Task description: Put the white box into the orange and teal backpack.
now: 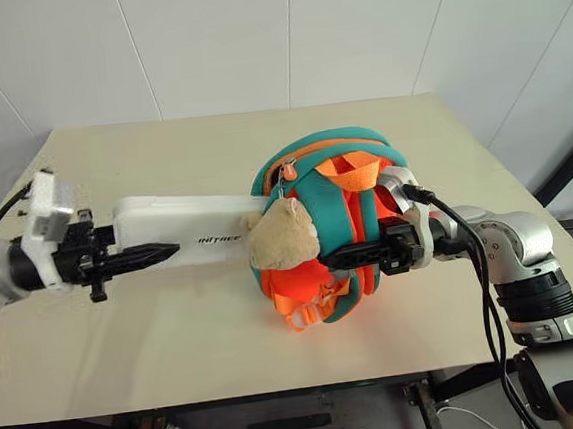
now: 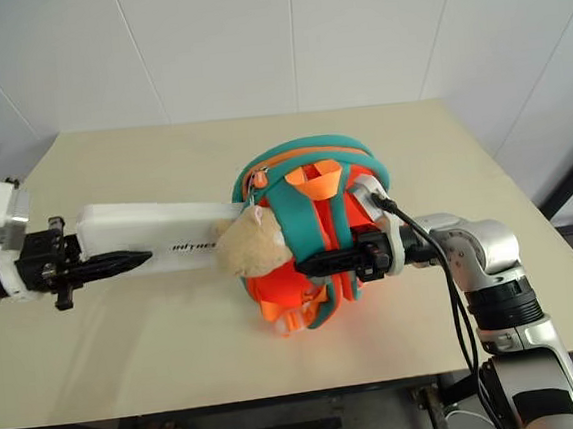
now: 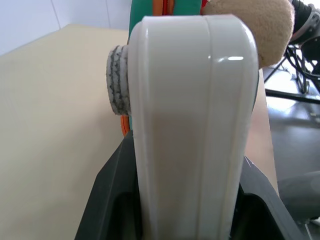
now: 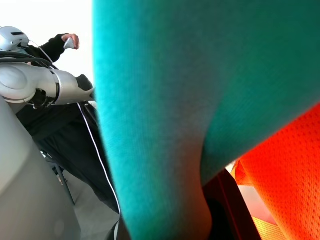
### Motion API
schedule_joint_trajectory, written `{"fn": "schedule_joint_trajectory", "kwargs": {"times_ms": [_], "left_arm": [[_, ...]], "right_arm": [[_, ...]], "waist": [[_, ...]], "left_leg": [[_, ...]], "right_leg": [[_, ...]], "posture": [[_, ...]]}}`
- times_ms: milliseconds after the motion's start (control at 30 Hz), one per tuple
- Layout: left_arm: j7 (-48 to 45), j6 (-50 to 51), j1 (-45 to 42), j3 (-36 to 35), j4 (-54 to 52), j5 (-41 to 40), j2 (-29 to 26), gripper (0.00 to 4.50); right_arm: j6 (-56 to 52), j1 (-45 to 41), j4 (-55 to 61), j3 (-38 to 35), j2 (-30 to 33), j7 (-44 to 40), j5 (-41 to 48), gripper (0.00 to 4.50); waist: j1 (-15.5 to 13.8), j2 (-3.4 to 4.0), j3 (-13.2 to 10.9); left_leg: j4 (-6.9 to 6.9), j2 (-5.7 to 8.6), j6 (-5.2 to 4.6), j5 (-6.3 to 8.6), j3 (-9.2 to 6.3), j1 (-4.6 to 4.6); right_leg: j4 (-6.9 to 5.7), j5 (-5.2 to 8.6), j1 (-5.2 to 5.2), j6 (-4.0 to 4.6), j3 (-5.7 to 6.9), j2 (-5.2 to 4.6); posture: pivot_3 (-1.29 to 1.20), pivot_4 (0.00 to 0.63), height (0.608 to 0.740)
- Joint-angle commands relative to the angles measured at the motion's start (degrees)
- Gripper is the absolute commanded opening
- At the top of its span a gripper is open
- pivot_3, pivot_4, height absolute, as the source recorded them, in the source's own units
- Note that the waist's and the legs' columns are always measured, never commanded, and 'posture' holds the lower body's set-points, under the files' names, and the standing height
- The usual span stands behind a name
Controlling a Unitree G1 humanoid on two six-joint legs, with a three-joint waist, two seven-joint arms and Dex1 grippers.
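One white box (image 1: 182, 229) lies level above the tan table (image 1: 157, 336), its far end inside the one orange and teal backpack (image 1: 342, 220), beside one plush toy (image 1: 283, 237). The left gripper (image 1: 145, 255) is clamped on the box; the right gripper (image 1: 336, 260) pinches a teal strap (image 4: 160, 100). The right wrist view adds a person (image 4: 60, 50) seated behind.

A: From my console, the flat glossy white box (image 1: 182, 227) carries small dark lettering, and the rounded fabric backpack (image 1: 353, 231) is bright orange with teal straps.

B: I see a tan plush toy (image 1: 280, 235) at its nine o'clock, above the pale beige tabletop (image 1: 177, 334).
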State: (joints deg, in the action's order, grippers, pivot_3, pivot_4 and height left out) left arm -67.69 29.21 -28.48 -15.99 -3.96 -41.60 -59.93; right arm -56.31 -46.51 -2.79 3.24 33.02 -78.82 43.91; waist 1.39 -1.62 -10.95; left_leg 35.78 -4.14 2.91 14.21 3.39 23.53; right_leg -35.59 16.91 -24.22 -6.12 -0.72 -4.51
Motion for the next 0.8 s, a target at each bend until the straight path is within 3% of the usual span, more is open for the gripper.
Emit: {"fn": "schedule_joint_trajectory", "kwargs": {"times_ms": [33,167,467,600,733,767,800], "left_arm": [[2.2,-0.7,-6.9,6.4,1.1,5.6,1.8,1.35],[6.8,5.4,-17.2,15.0,0.4,9.7,7.3,1.35],[6.1,9.3,-26.7,27.2,0.8,13.0,21.9,1.35],[7.7,6.5,-27.1,27.9,4.8,16.1,27.4,1.35],[9.4,5.1,-25.6,26.8,6.7,18.5,29.4,1.35],[9.3,5.0,-25.1,26.5,6.6,18.6,29.4,2.07],[9.2,4.5,-24.7,26.2,6.3,18.9,29.2,2.32]], "right_arm": [[-0.2,-0.1,2.6,-1.4,-0.1,0.9,1.8,0.02],[-0.5,0.7,3.8,-1.6,-0.2,2.0,2.7,0.02],[-0.6,1.6,5.3,-2.1,-0.9,4.6,3.7,0.02],[-0.6,2.1,6.7,-2.5,-2.0,6.2,4.4,0.02],[-0.8,2.6,8.1,-2.9,-2.4,7.4,5.3,0.02],[-0.8,2.7,8.3,-2.9,-2.5,7.7,5.5,0.0],[-0.8,2.8,8.4,-3.0,-2.5,7.9,5.6,0.0]], "waist": [[0.0,0.0,0.0],[-0.1,0.0,0.0],[0.0,0.0,0.0],[-0.1,0.0,0.0],[-0.2,0.0,0.0],[-0.2,0.0,0.0],[-0.2,0.0,0.0]], "left_leg": [[0.08,0.0,-0.02,0.01,0.0,0.03],[0.35,0.0,-0.08,0.04,0.0,0.17],[0.61,-0.01,-0.11,0.01,0.0,0.66],[0.7,0.02,-0.12,0.02,0.0,0.66],[0.84,0.02,-0.14,0.03,0.0,0.67],[0.89,0.02,-0.15,0.03,0.0,0.67],[0.96,0.03,-0.15,0.04,0.0,0.67]], "right_leg": [[-0.02,-0.01,0.0,-0.03,0.0,0.02],[-0.1,-0.09,-0.02,-0.17,-0.06,0.06],[-0.36,-0.13,-0.42,-0.45,-0.25,0.13],[-0.39,-0.09,-0.4,-0.52,-0.3,0.13],[-0.38,-0.1,-0.39,-0.54,-0.33,0.13],[-0.38,-0.1,-0.39,-0.54,-0.35,0.13],[-0.38,-0.1,-0.39,-0.54,-0.37,0.13]], "posture": [[0.0,0.15,0.74],[0.0,0.15,0.74],[0.0,0.15,0.74],[0.0,0.15,0.74],[0.0,0.15,0.74],[0.0,0.15,0.74],[0.0,0.15,0.74]]}}
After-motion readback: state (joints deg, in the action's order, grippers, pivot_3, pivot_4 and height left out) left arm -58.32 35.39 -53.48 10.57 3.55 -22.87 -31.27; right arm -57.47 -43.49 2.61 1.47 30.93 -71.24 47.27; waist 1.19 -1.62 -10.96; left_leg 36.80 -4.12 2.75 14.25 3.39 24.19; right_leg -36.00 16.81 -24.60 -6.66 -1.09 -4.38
